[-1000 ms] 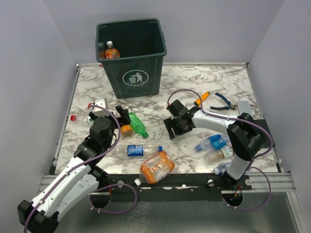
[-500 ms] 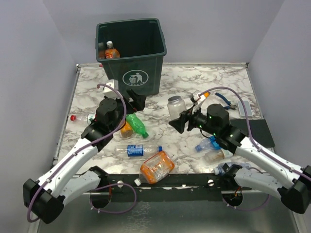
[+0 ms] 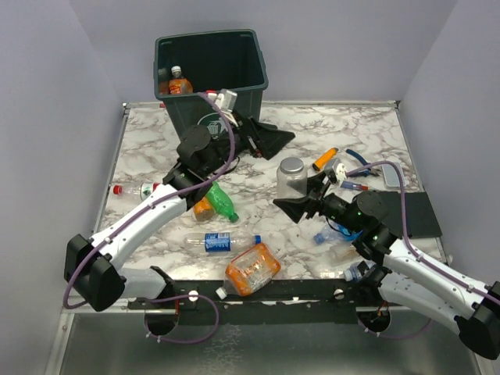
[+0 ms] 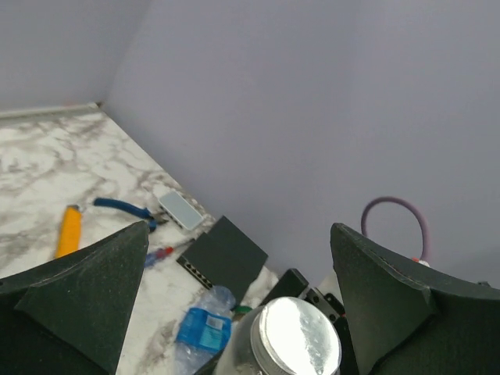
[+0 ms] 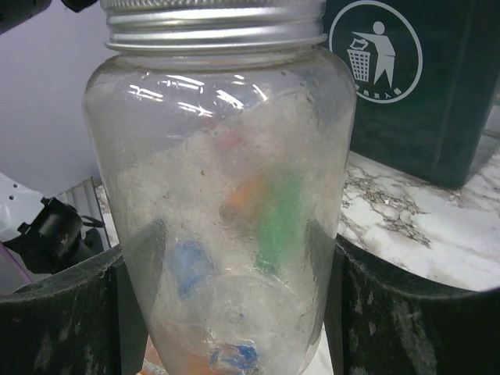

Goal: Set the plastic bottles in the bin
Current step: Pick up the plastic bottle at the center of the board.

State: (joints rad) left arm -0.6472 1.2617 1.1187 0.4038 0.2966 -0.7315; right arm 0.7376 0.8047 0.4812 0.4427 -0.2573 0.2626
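Right fingers clamp a jar; left fingers spread empty by the bin.
The right fingers (image 5: 62, 312) press both sides of an upright clear jar (image 5: 219, 172) with a silver lid. The left fingers (image 4: 78, 289) gape wide, holding nothing, just in front of the bin (image 3: 254, 74), where one orange bottle (image 3: 179, 83) shows inside. A green bottle (image 3: 221, 201) lies on the surface (image 3: 351, 129). The jar's base is cut off, and its cloudy wall blurs the colours behind it.

The left arm (image 3: 141, 223) and right arm (image 3: 437, 273) wear white shells, black joints and looping purple cables (image 4: 393, 203) (fingers (image 4: 86, 289) matte black wedges).
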